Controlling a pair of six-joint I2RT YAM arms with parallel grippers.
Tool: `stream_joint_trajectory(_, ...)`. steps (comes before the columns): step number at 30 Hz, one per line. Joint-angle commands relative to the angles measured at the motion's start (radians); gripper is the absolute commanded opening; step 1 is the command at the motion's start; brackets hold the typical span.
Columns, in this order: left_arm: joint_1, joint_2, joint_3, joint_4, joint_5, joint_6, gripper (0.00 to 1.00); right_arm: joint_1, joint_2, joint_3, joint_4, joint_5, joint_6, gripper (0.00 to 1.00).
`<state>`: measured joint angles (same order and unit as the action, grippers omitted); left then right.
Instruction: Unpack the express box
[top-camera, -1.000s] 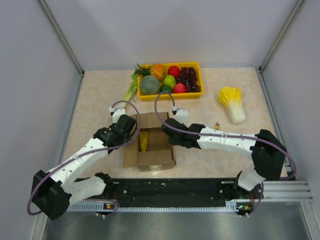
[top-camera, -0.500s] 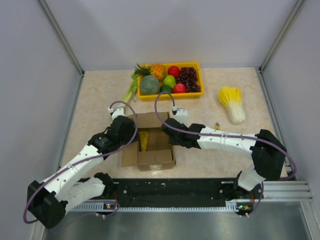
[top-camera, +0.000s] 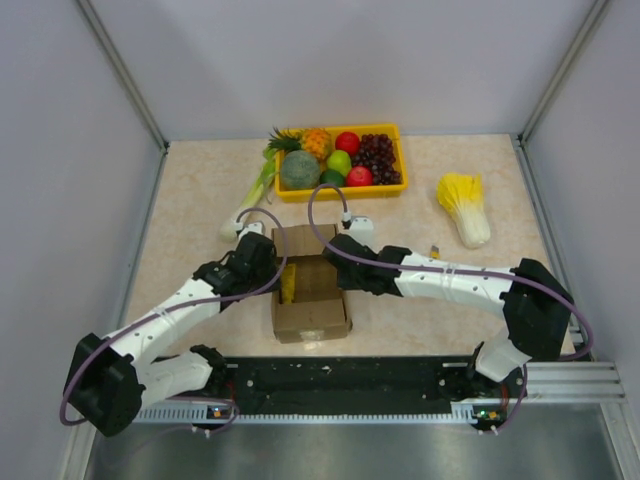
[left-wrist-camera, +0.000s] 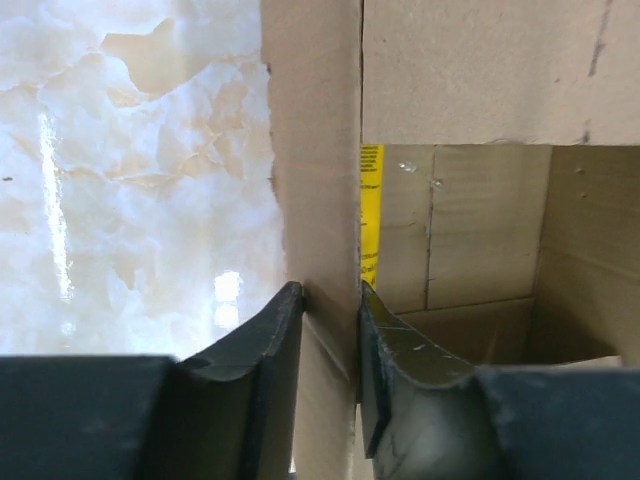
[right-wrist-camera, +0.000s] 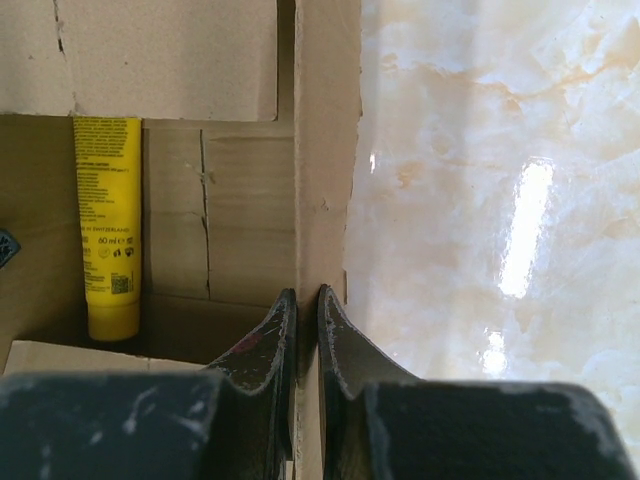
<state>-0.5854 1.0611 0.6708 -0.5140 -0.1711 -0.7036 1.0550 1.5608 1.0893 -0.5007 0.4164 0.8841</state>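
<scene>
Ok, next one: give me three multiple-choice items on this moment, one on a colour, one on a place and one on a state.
1. The tray of fruit is:
A yellow
B blue
C white

2. The tube lies:
A in the tray
B in the box
C beside the tray

3. The right pincer is:
A open above the tray
B holding the tube
C shut on the box's wall

Answers:
1 A, because the top view shows a yellow rim around the fruit.
2 B, because the right wrist view shows the tube on the floor of the open box.
3 C, because its fingers pinch the cardboard wall from both sides.
</scene>
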Motion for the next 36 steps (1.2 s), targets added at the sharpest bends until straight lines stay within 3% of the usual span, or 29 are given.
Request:
stream_joint_trajectory(1, -0.002, 0.04, 0.033, 0.038, 0.082, 0.021, 0.23, -0.003, -0.024, 0.032, 0.128, -0.09, -0.014, 0.06)
stream_joint_trajectory(3, -0.002, 0.043, 0.045, 0.049, 0.081, 0.032, 0.13, -0.003, -0.027, 0.027, 0.137, -0.099, -0.025, 0.06)
stream_joint_trajectory(4, -0.002, 0.046, 0.05, 0.052, 0.079, 0.044, 0.0, -0.003, -0.031, 0.02, 0.137, -0.099, -0.027, 0.06)
stream_joint_trajectory(6, -0.002, 0.046, 0.064, 0.051, 0.071, 0.053, 0.0, -0.003, -0.057, 0.011, 0.136, -0.084, -0.033, 0.11)
stream_joint_trajectory(13, -0.001, 0.03, 0.079, 0.055, 0.068, 0.114, 0.0, -0.004, -0.183, 0.021, 0.137, -0.011, -0.141, 0.45)
stream_joint_trajectory(16, -0.001, 0.037, 0.098, 0.04, 0.068, 0.154, 0.0, -0.004, -0.217, 0.05, 0.137, -0.021, -0.21, 0.52)
stream_joint_trajectory(20, -0.001, 0.051, 0.148, 0.011, 0.059, 0.199, 0.0, -0.004, -0.229, 0.072, 0.157, -0.068, -0.327, 0.53)
stream_joint_trajectory(23, -0.001, 0.062, 0.168, 0.006, 0.062, 0.231, 0.11, -0.003, -0.202, 0.069, 0.183, -0.137, -0.381, 0.47)
stream_joint_trajectory(24, -0.001, 0.069, 0.174, 0.003, 0.064, 0.24, 0.23, -0.004, -0.193, 0.061, 0.188, -0.155, -0.382, 0.46)
stream_joint_trajectory(27, -0.001, 0.079, 0.184, 0.0, 0.065, 0.242, 0.39, -0.004, -0.15, 0.026, 0.238, -0.162, -0.366, 0.44)
stream_joint_trajectory(36, -0.001, 0.083, 0.148, -0.027, 0.094, 0.225, 0.48, -0.004, -0.004, 0.006, 0.355, -0.16, -0.324, 0.35)
